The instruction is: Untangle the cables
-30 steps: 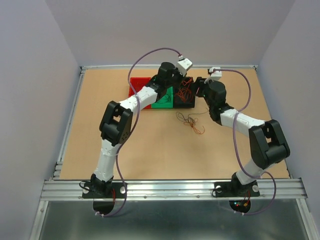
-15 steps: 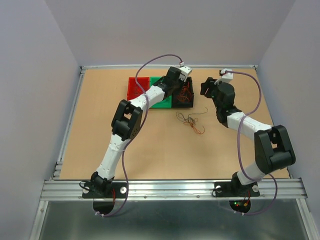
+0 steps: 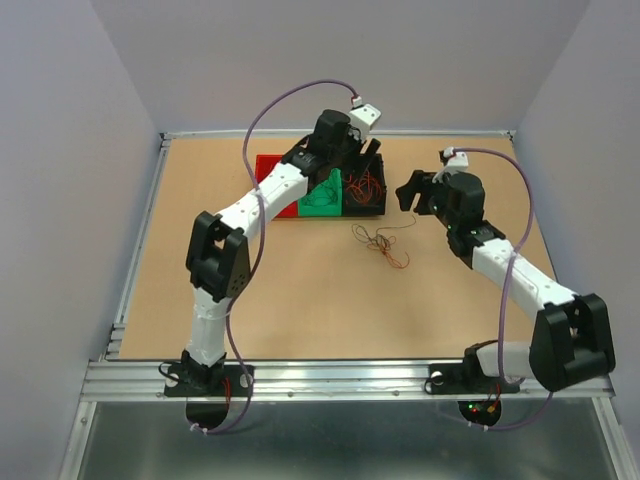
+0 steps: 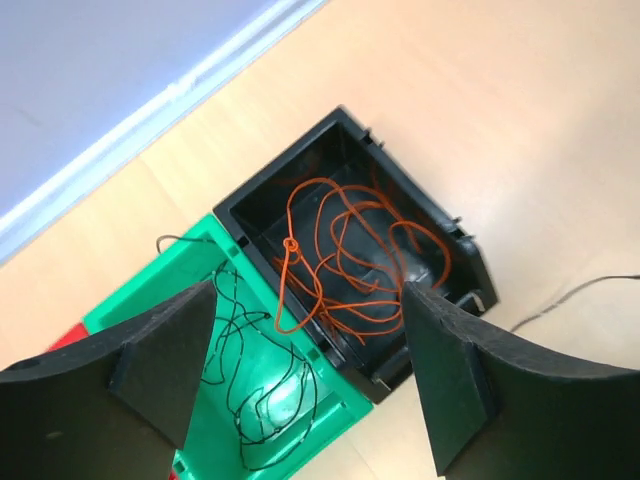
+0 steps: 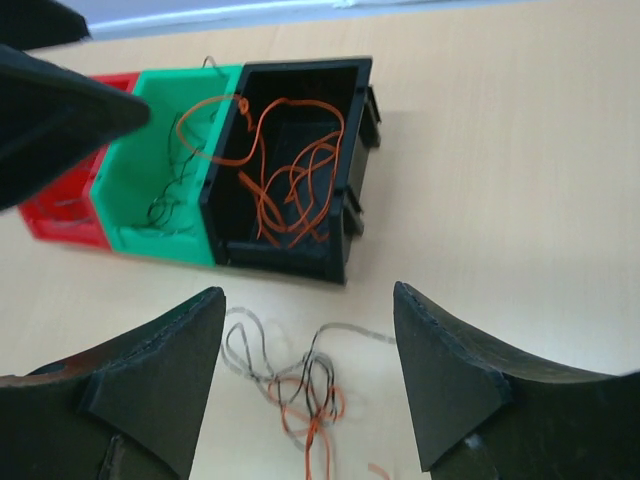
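Sorting appears part done: the left gripper (image 4: 305, 375) hangs open and empty above orange wire (image 4: 340, 260) in the black bin (image 5: 280, 258) and dark wire (image 4: 250, 380) in the green bin (image 5: 160, 245), while the right gripper (image 5: 305, 385), open, hovers over the leftover clump (image 3: 380, 242) on the table (image 3: 300, 300), where one strand likely needs pinching next.

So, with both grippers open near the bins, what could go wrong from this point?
1. A loop of the orange wire hangs over the wall of the black bin into the green bin; it might catch the dark wire there.
2. The left gripper hangs right above both bins, so a finger could hook that loop.
3. The loose clump in front of the bins mixes orange and dark strands; pulling one may drag all.
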